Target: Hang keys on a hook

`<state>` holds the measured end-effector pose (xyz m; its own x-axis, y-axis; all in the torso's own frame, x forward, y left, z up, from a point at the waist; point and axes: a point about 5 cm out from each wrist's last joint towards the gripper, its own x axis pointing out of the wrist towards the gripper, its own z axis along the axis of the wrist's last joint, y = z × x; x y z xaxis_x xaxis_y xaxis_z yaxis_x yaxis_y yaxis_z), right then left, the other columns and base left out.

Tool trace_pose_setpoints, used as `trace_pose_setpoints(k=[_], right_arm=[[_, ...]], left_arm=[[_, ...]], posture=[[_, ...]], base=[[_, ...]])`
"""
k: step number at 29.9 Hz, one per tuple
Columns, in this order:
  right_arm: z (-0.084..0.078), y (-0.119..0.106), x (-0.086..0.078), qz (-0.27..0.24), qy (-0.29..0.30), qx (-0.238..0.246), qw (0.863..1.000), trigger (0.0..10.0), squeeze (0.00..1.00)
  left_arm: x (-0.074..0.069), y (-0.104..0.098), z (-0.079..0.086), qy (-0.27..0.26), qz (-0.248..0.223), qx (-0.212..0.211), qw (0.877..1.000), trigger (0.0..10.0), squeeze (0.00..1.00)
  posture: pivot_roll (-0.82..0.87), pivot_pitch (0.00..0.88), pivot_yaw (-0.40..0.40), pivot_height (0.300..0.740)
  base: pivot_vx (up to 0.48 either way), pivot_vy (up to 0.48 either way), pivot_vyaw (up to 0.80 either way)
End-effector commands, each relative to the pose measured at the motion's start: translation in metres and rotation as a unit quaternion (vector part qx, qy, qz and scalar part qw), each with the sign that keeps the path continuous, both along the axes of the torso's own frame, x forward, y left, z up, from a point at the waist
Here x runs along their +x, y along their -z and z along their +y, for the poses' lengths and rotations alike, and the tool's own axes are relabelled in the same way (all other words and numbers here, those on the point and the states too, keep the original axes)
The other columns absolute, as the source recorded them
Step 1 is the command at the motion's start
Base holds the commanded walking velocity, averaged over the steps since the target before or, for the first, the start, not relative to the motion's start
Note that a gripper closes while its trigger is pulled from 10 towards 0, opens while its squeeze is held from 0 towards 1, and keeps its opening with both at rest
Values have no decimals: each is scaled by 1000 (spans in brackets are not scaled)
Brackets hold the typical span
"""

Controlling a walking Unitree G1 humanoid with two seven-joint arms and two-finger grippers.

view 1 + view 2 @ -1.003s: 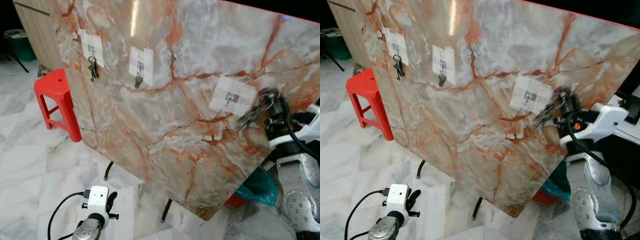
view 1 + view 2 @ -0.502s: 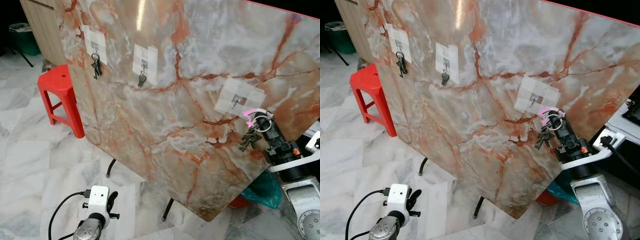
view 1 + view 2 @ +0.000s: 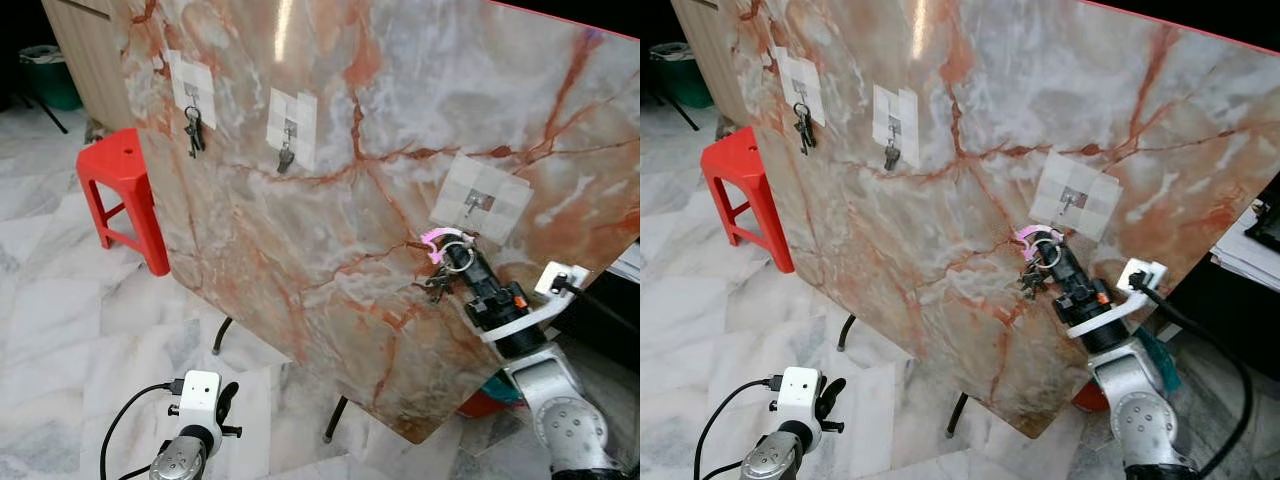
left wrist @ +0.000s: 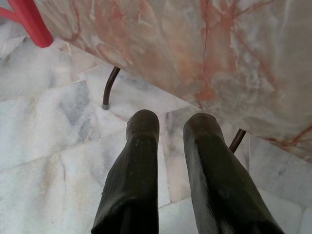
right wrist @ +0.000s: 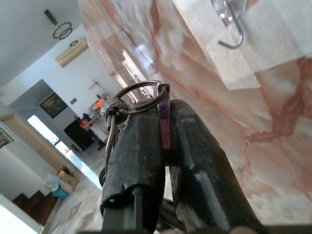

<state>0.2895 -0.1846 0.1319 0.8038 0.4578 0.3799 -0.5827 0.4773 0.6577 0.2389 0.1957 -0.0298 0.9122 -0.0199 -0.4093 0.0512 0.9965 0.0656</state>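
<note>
Since the earlier frame, the right gripper (image 3: pixel 452 262) has swung inward along the marble slab (image 3: pixel 340 220), fingers clamped on the keys (image 3: pixel 438 284) by their pink tag, just below the empty hook (image 3: pixel 478 203). Three hooks: two carry keys. Left gripper (image 4: pixel 168 131) hangs below the slab, fingers slightly apart. One red stool (image 3: pixel 122 190) stands beside the slab.

Marble-patterned panel (image 3: pixel 330 200): glossy, smooth, orange-veined, with a bright glare streak near its top edge. Hook (image 5: pixel 233 38): polished metal, mounted on a matt white pad (image 3: pixel 482 198). Key ring (image 5: pixel 139 100): shiny metal wire. Right tool (image 5: pixel 165 127): matt black fingers, slightly textured. Stool (image 3: pixel 122 195): smooth red plastic. Floor (image 3: pixel 60 300): polished grey-white marble tile.
</note>
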Motion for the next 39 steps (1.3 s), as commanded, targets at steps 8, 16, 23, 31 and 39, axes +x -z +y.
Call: trace_pose_setpoints(k=[8,16,23,31,39], right_arm=[[-2,-4,14,-32,14,-7,999,10000,0],[-12,-6,26,-34,77,-16,996,10000,0],[-24,-6,29,-38,115,-13,993,10000,0],[-33,-5,26,-41,130,-14,991,10000,0],[-39,-6,27,-43,145,-13,988,10000,0]], left_arm=[[-5,3,-1,-1,3,-6,1000,10000,0],[-5,3,-1,3,3,-6,1000,10000,0],[-5,3,-1,3,2,-6,1000,10000,0],[-5,4,-1,4,4,-5,1000,10000,0],[-5,3,-1,5,3,-6,1000,10000,0]], posture=[[71,47,-109,740],[69,43,-104,740],[65,54,-103,740],[61,63,-101,740],[61,67,-100,740]], base=[[0,0,0],[0,0,0],[0,0,0],[0,0,0],[0,0,0]])
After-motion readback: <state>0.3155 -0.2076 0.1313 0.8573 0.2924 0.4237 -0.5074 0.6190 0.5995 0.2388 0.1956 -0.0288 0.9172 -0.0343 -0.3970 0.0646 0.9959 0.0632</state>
